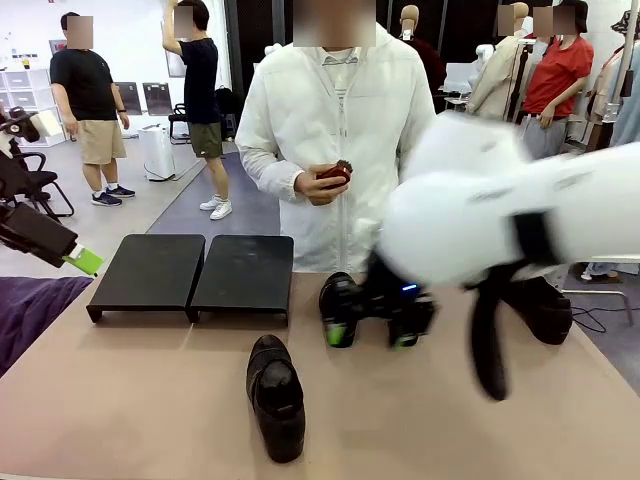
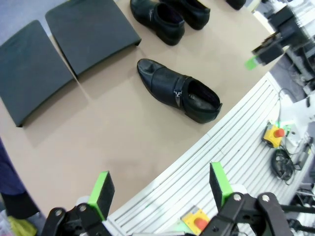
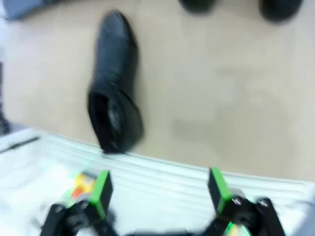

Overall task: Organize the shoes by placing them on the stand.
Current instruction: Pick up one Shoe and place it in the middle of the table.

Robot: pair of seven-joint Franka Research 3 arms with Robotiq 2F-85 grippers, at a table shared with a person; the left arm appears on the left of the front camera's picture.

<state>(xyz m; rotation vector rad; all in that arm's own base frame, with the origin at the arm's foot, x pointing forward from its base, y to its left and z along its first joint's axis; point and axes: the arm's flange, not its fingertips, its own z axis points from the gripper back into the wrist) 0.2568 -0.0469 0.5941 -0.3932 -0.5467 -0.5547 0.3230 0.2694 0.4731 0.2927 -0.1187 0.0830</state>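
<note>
On the table point(image 1: 120, 400), glossy black loafer point(image 1: 276, 398), left claw point(image 2: 161, 186) spread wide, right claw point(image 3: 160, 188) seemingly likewise.

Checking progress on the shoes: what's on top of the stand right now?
No shoes: both panels of the stand show bare black tops. The nearest shoe lies on the table; the right arm partly covers the other shoes.

Four black shoes point(image 2: 179, 91) lie on one table point(image 2: 113, 142): one alone, two side by side, and a fourth cut off at the picture's top edge. One black stand point(image 2: 93, 32) has two panels. There are two grippers, the left gripper point(image 2: 160, 179) and the right gripper point(image 3: 157, 184), each with two green pads point(image 2: 102, 189). One person point(image 1: 335, 150) stands at the table; three more people point(image 1: 88, 100) stand farther back.
</note>
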